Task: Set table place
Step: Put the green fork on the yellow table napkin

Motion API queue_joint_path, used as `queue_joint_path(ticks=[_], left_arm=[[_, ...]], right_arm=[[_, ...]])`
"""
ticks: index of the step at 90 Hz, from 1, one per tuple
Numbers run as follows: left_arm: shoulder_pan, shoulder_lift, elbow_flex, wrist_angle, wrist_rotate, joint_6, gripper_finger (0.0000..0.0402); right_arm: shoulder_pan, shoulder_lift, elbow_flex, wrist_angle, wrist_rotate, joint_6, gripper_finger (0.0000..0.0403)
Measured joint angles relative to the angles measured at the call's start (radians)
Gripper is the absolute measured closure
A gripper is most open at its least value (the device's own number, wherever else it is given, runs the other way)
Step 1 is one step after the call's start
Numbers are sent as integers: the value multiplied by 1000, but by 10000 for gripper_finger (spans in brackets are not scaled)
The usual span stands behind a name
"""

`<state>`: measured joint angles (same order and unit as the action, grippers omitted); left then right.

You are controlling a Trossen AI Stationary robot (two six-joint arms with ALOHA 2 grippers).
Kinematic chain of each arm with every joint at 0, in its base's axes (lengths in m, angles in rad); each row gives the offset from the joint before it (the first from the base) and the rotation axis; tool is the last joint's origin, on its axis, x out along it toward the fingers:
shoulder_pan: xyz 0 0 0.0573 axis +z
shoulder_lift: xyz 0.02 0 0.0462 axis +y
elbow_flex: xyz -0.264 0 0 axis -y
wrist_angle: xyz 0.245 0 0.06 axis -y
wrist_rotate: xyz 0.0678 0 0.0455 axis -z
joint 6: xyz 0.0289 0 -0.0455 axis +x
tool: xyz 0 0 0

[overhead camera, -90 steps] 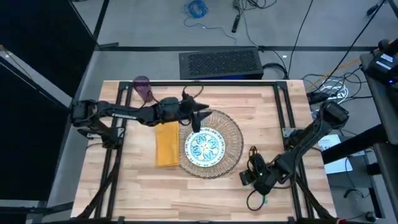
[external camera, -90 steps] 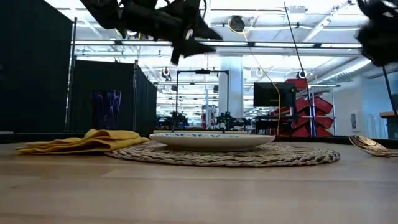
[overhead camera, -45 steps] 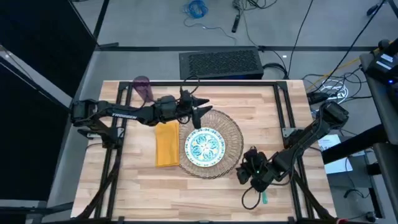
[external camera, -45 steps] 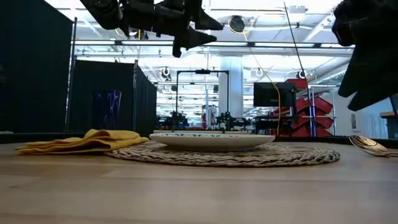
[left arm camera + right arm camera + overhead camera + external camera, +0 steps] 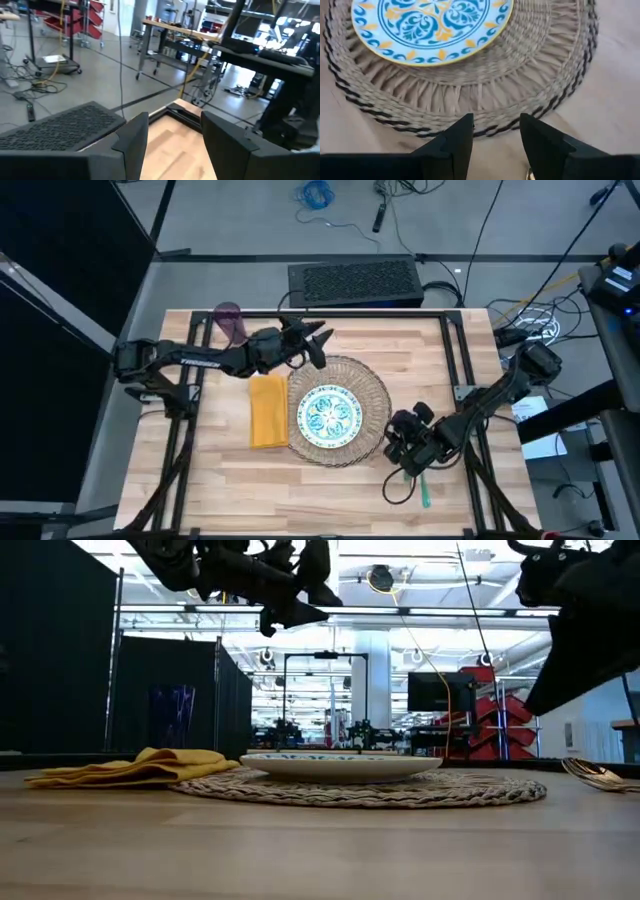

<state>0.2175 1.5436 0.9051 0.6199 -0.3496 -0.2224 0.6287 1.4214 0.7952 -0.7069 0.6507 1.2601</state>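
Far left, at the back corner of the table [image 5: 220, 470]: purple cup [image 5: 230, 320], upright, well apart from the rest of the place. Just right of it, raised above the back rim of the mat: left claw [image 5: 316, 345], fingers wide apart with nothing between them, aimed toward the back edge of the table in its own wrist view. High above the plate in the low view too, touching nothing.

Next, mustard napkin [image 5: 268, 410], folded lengthwise, lying flat just beside the left rim of the straw mat [image 5: 377, 392]. On the mat's middle, the patterned plate [image 5: 329, 412], level and centred.

Right of the mat, close to its front-right rim: right claw [image 5: 402, 425], lowered toward the table, fingers spread and empty, pointing at the mat's edge. Beneath and behind that arm, the cutlery [image 5: 424, 496], only a teal handle showing from above; in the low view a gold spoon bowl resting on the table at the far right. Fork not separately made out.

Judged step: mat, plate and napkin placed; cutlery and cup not yet in position. Likely now the pick-up of the cutlery by the right claw. Needed next: a descent onto a handle, fingers straddling it across its narrow width, a firm close, then a carry to a spot beside the plate. Thin, flat metal on wood, so a low, square approach to avoid a slip.
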Motion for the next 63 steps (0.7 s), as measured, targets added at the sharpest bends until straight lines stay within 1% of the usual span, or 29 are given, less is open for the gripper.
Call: queue_joint_path(ticks=[10, 16, 22, 26, 39, 48, 55, 63], left_arm=[[16, 0, 0, -4, 2, -6, 235], [26, 0, 0, -27, 31, -6, 235], [37, 0, 0, -74, 79, -7, 235], [42, 0, 0, -110, 116, -15, 235], [50, 0, 0, -226, 259, -30, 235], [45, 0, 0, -300, 359, -5, 235], [33, 0, 0, -349, 410, 21, 235], [17, 0, 0, -395, 453, 23, 235]], right_arm=[[-34, -8, 0, 16, 9, -15, 255], [-58, -8, 0, 34, 8, 14, 255], [-77, -7, 0, 59, -3, 88, 255], [-84, -6, 0, 91, -5, 103, 255], [-76, 8, 0, 210, -25, 106, 255], [-65, 42, 0, 245, 5, 67, 255], [-58, 77, 0, 244, 30, 57, 255], [-68, 110, 0, 251, 31, 57, 255]])
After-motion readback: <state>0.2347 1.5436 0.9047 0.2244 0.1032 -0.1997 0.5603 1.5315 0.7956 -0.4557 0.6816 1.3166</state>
